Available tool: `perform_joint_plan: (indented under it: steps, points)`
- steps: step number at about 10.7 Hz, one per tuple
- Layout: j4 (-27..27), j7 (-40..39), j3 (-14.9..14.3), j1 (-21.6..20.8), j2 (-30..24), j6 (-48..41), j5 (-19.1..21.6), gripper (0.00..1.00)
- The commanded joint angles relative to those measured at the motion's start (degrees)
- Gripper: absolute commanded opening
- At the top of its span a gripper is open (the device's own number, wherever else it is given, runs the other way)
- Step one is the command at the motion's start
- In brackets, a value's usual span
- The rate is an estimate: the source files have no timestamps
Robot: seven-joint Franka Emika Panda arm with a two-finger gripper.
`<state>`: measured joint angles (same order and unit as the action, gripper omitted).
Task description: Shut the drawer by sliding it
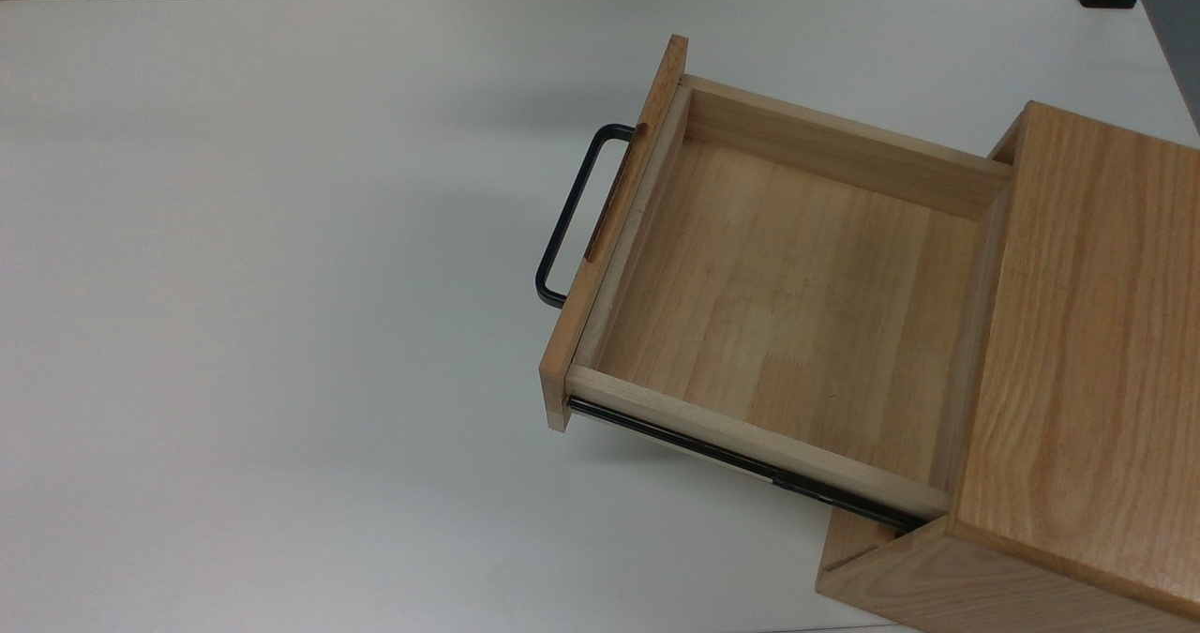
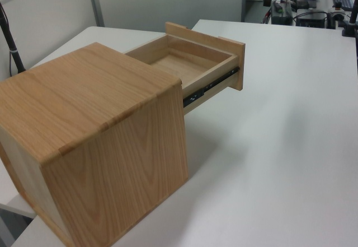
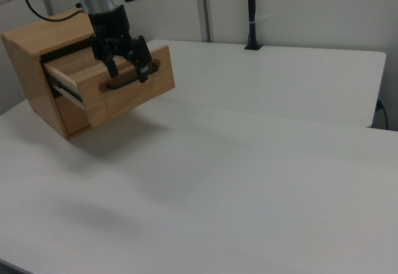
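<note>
Where the white table (image 1: 281,333) spreads widest, in the top view, we see an oak cabinet (image 1: 1078,352) sitting at the top view's right edge. Its drawer (image 1: 778,295) is pulled far out toward the top view's left, well clear of the cabinet front, and its pale wooden floor is bare. A black rail (image 1: 741,464) runs along the drawer's near side. A black U-shaped handle (image 1: 567,216) stands out from the flat front panel.

In the left view, we look over the cabinet (image 2: 95,146) from behind, with the drawer (image 2: 190,62) sticking out beyond it and the rail (image 2: 210,87) showing underneath.

In the right view, the cabinet (image 3: 31,56) is at the upper left, and the gripper (image 3: 127,69) hangs in front of the drawer (image 3: 127,94). Its two black fingers (image 3: 112,66) are spread apart, one at each side above the handle (image 3: 127,81); whether they touch it we cannot tell.
</note>
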<state>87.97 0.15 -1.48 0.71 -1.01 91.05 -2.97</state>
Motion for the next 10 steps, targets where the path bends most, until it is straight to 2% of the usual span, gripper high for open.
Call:
perform_joint_plan:
  steps: [1, 3, 6, 10]
  points:
    - [2.64, -1.03, -0.9, -0.97, -1.8, 1.76, -0.55, 1.0]
    - [2.64, -1.2, -0.9, -0.97, -1.54, 2.02, -0.81, 1.0]
    - [2.56, -16.28, -0.81, -0.62, 0.13, 1.93, -1.07, 1.0]
    - [2.03, -16.32, -0.9, -0.18, 4.69, 6.5, -1.78, 1.0]
